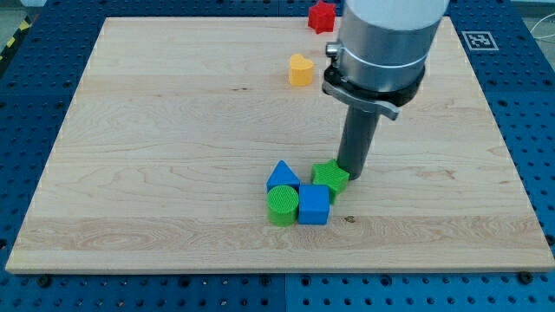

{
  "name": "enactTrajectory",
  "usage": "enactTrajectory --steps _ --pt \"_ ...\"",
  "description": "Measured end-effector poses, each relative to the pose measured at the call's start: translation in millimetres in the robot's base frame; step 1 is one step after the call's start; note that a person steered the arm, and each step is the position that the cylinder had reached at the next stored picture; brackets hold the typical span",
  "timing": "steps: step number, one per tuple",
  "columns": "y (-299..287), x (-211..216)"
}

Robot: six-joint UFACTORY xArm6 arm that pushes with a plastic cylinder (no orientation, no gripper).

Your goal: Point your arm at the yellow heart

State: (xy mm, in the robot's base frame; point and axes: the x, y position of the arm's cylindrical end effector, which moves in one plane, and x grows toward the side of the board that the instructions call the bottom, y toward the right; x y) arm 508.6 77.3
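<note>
- Near the middle of the bench (173, 130), somewhat toward the view's bottom, my tip (351, 176) stands on the wood; the dark rod (358, 139) rises straight from it into the grey arm body at the view's top
- The arm ends in this plain rod rather than a hand, and it holds nothing
- Just to the view's left of my tip lies a green block (330, 178) with a ridged top, its shape hard to make out; my tip is right against its right edge, though I cannot tell whether they truly touch
- Further to the view's left of my tip is a blue triangle (283, 176), close beside the green block
- Left of and below my tip, a green cylinder (282, 205) and a blue cube (314, 204) sit side by side; the cylinder is pressed under the triangle, and the cube is under the green block
- These four blocks form one tight cluster, all on the left side of my tip
- The yellow heart (300, 69) is well apart from my tip, toward the view's top and a little left, alone on bare wood just left of the arm body
- Beyond it, still higher from my tip, a red block (322, 16) sits at the bench's far edge, next to the arm body
- Far up and right of my tip, a black and white marker (477, 39) lies off the bench's corner on the blue panel (529, 130)
</note>
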Motion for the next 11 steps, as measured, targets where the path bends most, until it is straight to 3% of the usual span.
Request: enactTrajectory --steps 2,6,8,11 --pt "-16 -1" --pt "10 -39" --pt "-38 -63" --pt "-134 -146"
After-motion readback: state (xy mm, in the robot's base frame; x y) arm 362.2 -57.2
